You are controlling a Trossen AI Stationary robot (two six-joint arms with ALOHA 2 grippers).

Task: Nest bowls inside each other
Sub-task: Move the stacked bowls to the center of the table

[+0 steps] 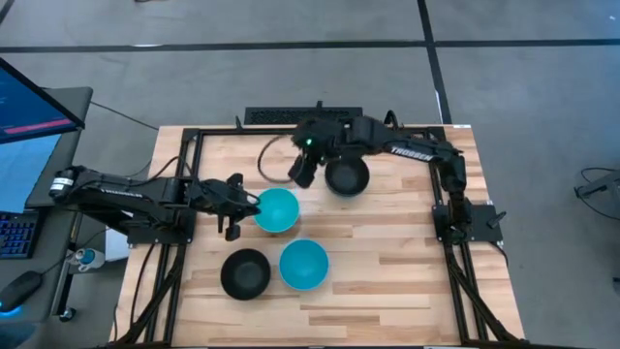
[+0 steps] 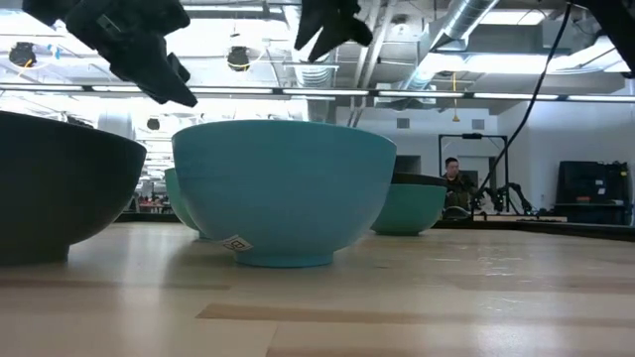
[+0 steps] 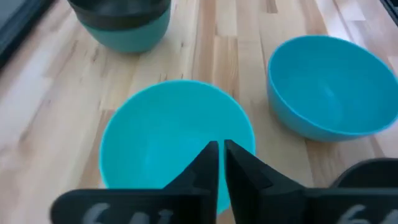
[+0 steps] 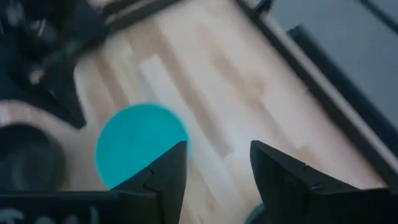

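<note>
Two cyan bowls, two black bowls and a teal one show. One black bowl [image 1: 347,176] sits nested in the teal bowl [image 3: 134,37] at the table's far middle. A cyan bowl [image 1: 276,210] stands alone at the centre. A second black bowl [image 1: 245,273] and a second cyan bowl [image 1: 304,265] stand side by side nearer the front. My left gripper [image 3: 221,149] is shut and hovers over the left rim of the centre cyan bowl [image 3: 177,143]. My right gripper [image 4: 217,165] is open and held up in the air, just left of the nested pair [image 2: 409,203].
A black metal frame [image 1: 184,184] runs along the left, far and right sides of the wooden table. Bare wood [image 1: 387,262] lies right of the front bowls. A monitor and keyboard [image 1: 29,126] stand off the table's left. A person [image 2: 454,183] sits far back in the room.
</note>
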